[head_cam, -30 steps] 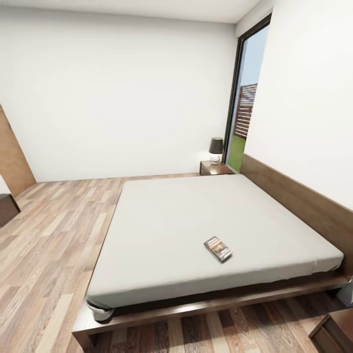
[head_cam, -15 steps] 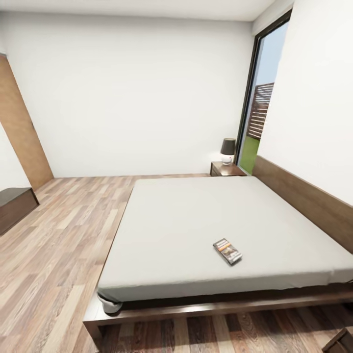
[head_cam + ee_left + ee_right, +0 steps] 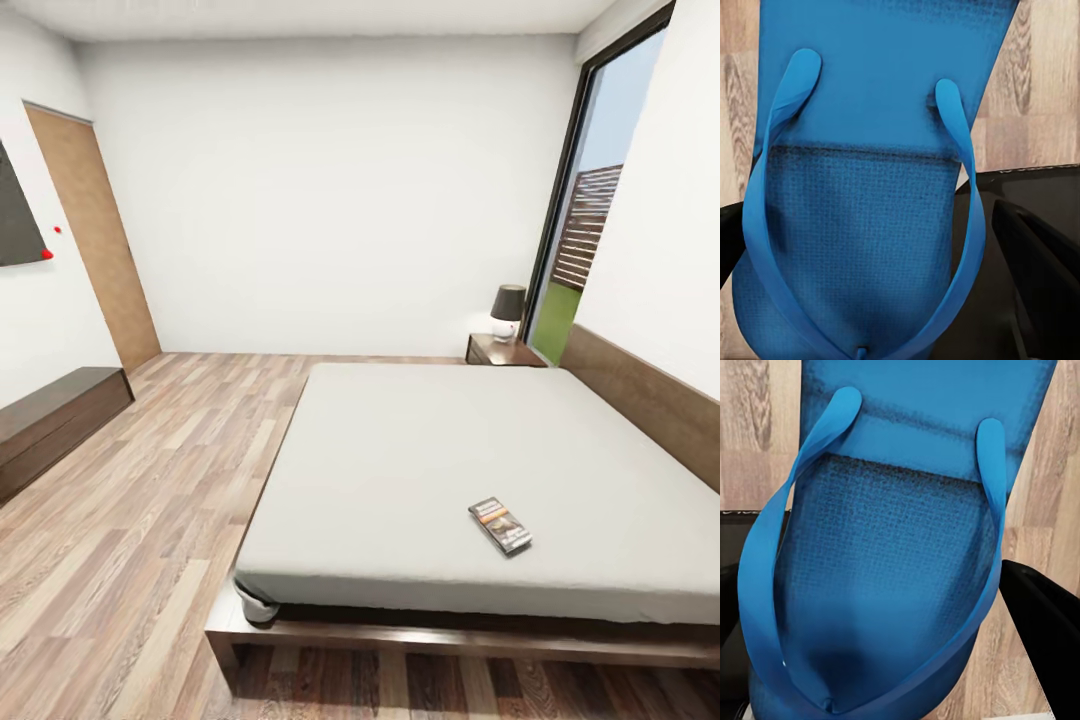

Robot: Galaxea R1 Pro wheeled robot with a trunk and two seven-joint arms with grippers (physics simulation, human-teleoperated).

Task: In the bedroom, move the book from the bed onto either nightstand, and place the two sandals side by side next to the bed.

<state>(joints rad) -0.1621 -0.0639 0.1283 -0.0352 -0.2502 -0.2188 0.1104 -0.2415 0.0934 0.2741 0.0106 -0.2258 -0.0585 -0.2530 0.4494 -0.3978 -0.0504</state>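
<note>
- Close in front of the left jaws a blue sandal [image 3: 862, 202] is hanging over the wood floor [image 3: 1050, 82]; another sandal [image 3: 900, 555] is hanging by the right jaws. I cannot tell how wide either jaws are.
- Far off, the book [image 3: 500, 526] is lying on the bed [image 3: 420, 470].
- I think the sandals are being carried; next they need setting down together beside the bed.
- The book's writing is too small to read.
</note>
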